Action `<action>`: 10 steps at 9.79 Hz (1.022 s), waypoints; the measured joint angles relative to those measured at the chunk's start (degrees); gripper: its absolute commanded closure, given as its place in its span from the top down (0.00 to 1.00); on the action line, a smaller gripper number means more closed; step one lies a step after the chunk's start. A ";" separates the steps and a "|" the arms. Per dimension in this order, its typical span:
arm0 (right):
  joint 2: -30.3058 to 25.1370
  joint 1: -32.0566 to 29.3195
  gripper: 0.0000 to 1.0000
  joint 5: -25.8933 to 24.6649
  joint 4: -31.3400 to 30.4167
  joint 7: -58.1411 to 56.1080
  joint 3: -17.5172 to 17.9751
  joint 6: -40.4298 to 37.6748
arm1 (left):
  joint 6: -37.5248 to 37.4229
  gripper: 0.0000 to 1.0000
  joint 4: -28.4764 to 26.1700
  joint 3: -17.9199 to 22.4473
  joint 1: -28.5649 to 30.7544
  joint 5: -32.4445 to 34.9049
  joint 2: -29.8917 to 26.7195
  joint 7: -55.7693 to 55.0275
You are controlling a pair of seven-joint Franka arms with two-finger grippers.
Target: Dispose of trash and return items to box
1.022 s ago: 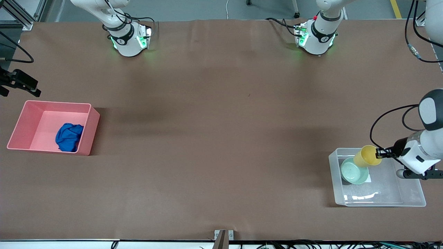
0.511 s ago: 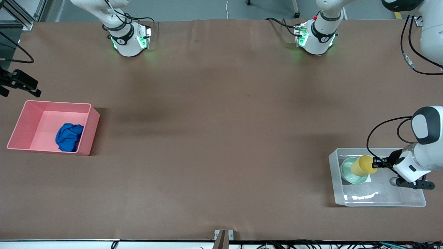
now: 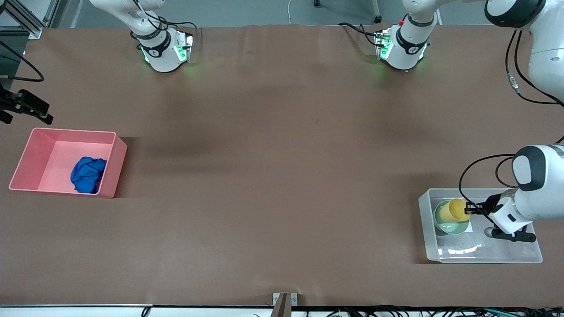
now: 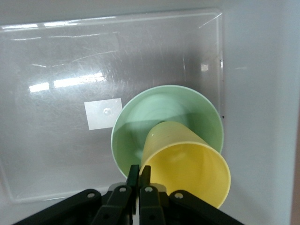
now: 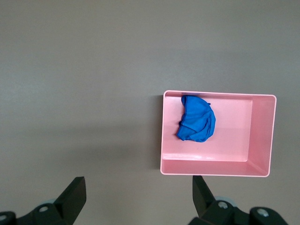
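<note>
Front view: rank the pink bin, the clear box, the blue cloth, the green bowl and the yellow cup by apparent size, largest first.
1. Pink bin and clear box: they look alike, so no ranking between them.
2. Blue cloth and green bowl: also close.
3. Yellow cup, held over the bowl by the left gripper, so nearer the camera.

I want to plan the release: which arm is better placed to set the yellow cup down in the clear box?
Left. The left gripper already grips the yellow cup by its rim, over the green bowl in the clear box. The right gripper hangs open above the table near the pink bin.
</note>
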 measured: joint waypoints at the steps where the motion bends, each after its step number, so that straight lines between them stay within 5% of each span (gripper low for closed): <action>1: 0.01 0.00 1.00 0.00 0.00 0.01 -0.01 -0.03 | 0.25 0.60 0.00 0.55 -0.09 0.03 0.31 0.00; 3: 0.04 0.00 1.00 0.00 0.00 0.02 -0.03 -0.06 | 0.30 0.96 0.47 1.00 -0.13 1.25 0.30 0.12; 7: 0.10 -0.01 1.00 0.00 -0.03 0.04 -0.08 -0.07 | -1.95 1.00 1.76 0.17 -0.22 1.71 -3.73 0.12; 10: 0.14 -0.01 1.00 0.00 -0.06 0.04 -0.08 -0.07 | -12.77 1.00 2.31 -4.39 -0.20 1.63 -13.03 -6.68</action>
